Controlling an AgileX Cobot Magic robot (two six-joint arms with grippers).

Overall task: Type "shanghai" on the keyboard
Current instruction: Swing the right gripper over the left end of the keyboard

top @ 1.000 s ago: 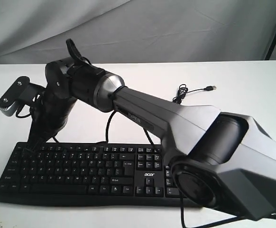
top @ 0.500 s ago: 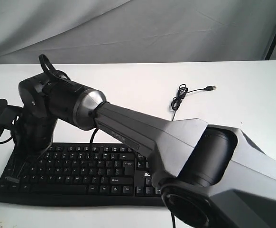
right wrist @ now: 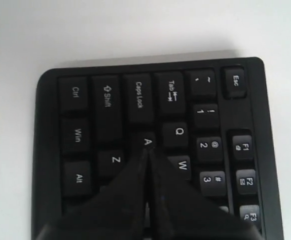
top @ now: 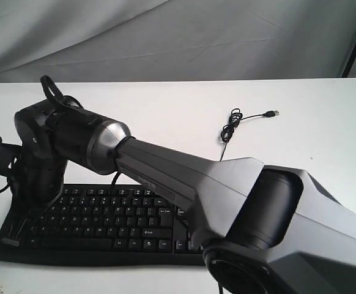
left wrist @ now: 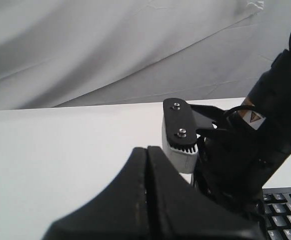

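Note:
The black keyboard (top: 135,220) with white legends lies along the front of the white table; its left end fills the right wrist view (right wrist: 105,100). My right arm reaches across to that left end. The right gripper (right wrist: 146,150) is shut, and its joined tips sit at the edge of the A key (right wrist: 146,141), between Z and W. In the exterior view the right gripper (top: 31,211) points down onto the left keys. My left gripper (left wrist: 146,150) is shut with nothing in it, above bare table beside the right arm's wrist; a keyboard corner (left wrist: 285,215) shows.
The keyboard's thin black cable (top: 233,125) lies coiled on the white table (top: 312,135) behind the keyboard, ending in a USB plug (top: 274,113). Grey cloth hangs as a backdrop. The right arm's thick grey forearm (top: 184,177) hides the keyboard's right half.
The right arm has swung to the left along the keyboard and come down lower, its gripper now at the far left keys. The keyboard and cable have not moved.

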